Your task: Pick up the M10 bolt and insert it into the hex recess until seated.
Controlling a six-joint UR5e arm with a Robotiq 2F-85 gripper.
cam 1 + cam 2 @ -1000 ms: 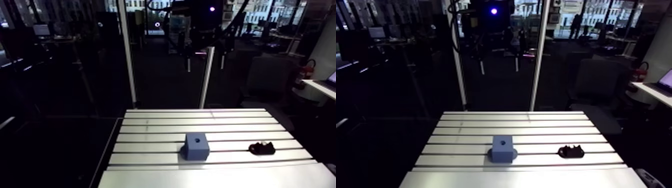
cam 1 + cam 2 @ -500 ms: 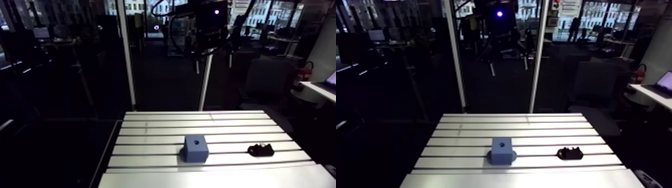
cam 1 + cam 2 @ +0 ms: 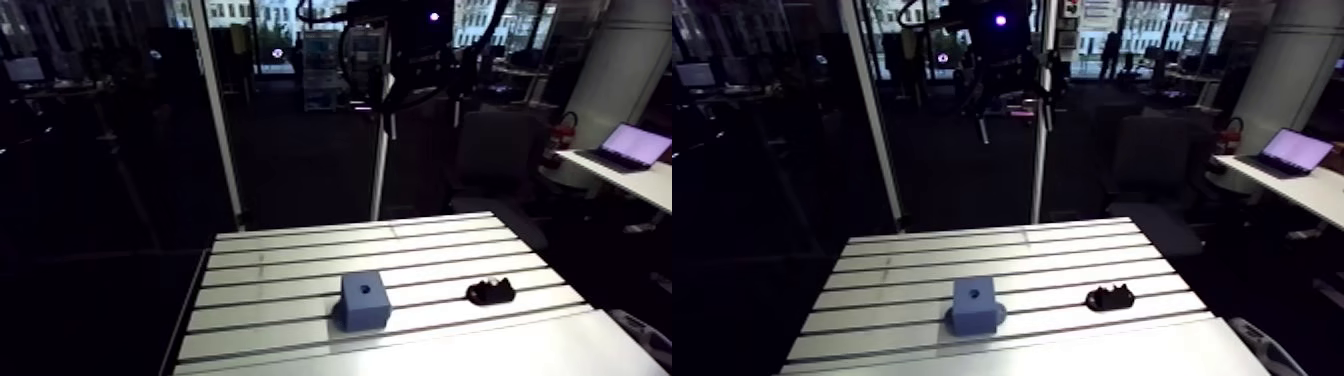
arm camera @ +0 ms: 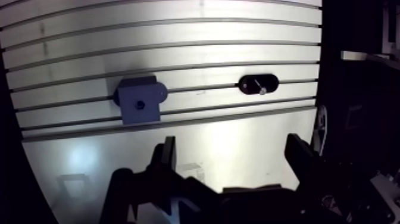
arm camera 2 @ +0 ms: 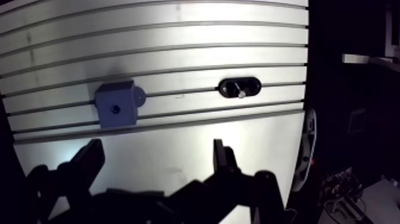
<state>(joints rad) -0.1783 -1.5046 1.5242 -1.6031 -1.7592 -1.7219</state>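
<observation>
- Arm view: I've got the gripper (image 3: 425, 116) hanging high above the table (image 3: 280, 268). Down on it there's a blue block (image 3: 364, 300) with a hole in its top, and a black holder (image 3: 491, 292) well apart from it, to one side.
- Wrist view: the fingers are spread wide with only bare table between them. The bolt (image 4: 260, 89) lies in the black holder, ahead of the gripper. The block's recess (image 4: 140, 103) faces up.
</observation>
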